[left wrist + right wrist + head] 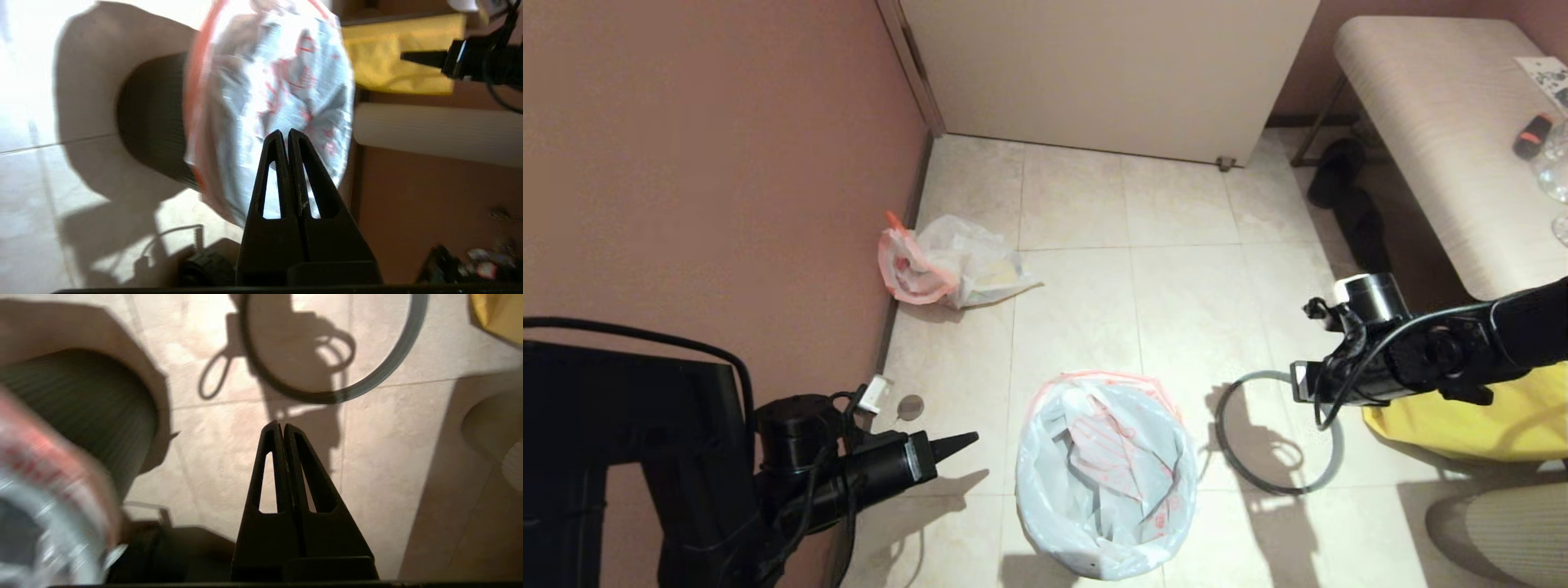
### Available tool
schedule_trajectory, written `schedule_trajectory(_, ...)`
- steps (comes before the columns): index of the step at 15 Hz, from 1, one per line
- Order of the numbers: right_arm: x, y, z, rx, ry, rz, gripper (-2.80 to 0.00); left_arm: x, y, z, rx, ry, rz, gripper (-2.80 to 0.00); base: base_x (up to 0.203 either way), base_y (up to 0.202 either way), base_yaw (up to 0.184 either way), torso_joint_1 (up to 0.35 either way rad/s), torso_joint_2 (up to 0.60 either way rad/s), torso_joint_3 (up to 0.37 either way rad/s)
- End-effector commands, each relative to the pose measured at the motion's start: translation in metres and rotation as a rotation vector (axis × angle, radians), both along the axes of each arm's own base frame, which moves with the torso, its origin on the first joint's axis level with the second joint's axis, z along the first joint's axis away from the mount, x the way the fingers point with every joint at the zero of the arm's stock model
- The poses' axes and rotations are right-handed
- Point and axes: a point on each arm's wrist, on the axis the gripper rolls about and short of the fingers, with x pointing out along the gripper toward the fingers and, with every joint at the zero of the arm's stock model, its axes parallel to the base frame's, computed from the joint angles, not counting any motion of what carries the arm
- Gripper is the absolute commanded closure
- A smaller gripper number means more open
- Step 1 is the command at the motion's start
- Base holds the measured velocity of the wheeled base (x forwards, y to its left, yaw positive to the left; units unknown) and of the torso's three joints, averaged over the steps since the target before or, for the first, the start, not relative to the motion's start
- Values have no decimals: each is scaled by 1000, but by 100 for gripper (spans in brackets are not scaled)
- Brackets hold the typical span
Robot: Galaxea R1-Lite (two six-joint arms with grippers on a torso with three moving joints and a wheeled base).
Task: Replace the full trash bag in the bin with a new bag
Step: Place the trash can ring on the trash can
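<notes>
Clearly the swap is most of the way done, and what looks left is seating the loose grey ring back over the rim. Starting at the far left, the full trash bag (947,263) lies slumped on the floor against the wall, pink-red handles up and something yellowish showing through its side, well apart from everything else. Nearer, the left tool (968,442) hangs just left of the bin (157,120), its tips pressed together on nothing and aimed slanting down toward the bin. In the middle near the robot, the new bag (1107,478) already lines the bin, its mouth folded down over the rim so that the black wall shows only in the wrist views; the plastic inside is crumpled and sags toward the centre. Right of the bin, the grey ring (1327,474) lies flat on the floor, apart from the bin and close to a big yellow bag (1478,416) at the right edge. The right tool (283,426) hovers above the ring's near arc, tips likewise together and empty. To do this step well, I judge the right tool should spread its tips, come straight down on one arc of the ring, and pinch it there, since the ring is thin. Carrying it level over the bin matters, because a tilted ring may drag the folded plastic off one side of the rim.
</notes>
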Motion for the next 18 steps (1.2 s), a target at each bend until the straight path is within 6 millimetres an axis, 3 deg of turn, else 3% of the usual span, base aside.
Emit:
schedule_trajectory(1, 36, -38, -82, -25, 121, -71, 0, 6, -1, -2, -5, -34, 11, 0, 0, 0, 0, 0, 0, 0)
schedule_trajectory(3, 64, -67, -131, -43, 129, -100, 0, 5, -5, -3, -3, -30, 1, 0, 0, 0, 0, 0, 0, 0)
schedule_trajectory(5, 93, -99, -162, -66, 87, -139, 0, 6, -6, -4, -1, -28, 1, 0, 0, 0, 0, 0, 0, 0)
schedule_trajectory(8, 106, -164, -207, -133, 88, -189, 0, 6, -6, -4, -1, -28, 0, 0, 0, 0, 0, 0, 0, 0)
schedule_trajectory(9, 105, -181, -215, -144, 88, -203, -82, 5, -7, -5, 1, -25, -5, 0, 0, 0, 0, 0, 0, 0)
schedule_trajectory(10, 105, -187, -223, -146, 91, -209, -280, 5, -8, -6, 1, -23, -8, 0, 0, 0, 0, 0, 0, 0)
schedule_trajectory(14, 99, -208, -258, -133, 114, -245, -280, 4, -10, -7, 3, -18, -17, 0, 0, 0, 0, 0, 0, 0)
schedule_trajectory(18, 104, -210, -256, -42, 66, -227, -280, 3, -11, -8, 5, -16, -18, 0, 0, 0, 0, 0, 0, 0)
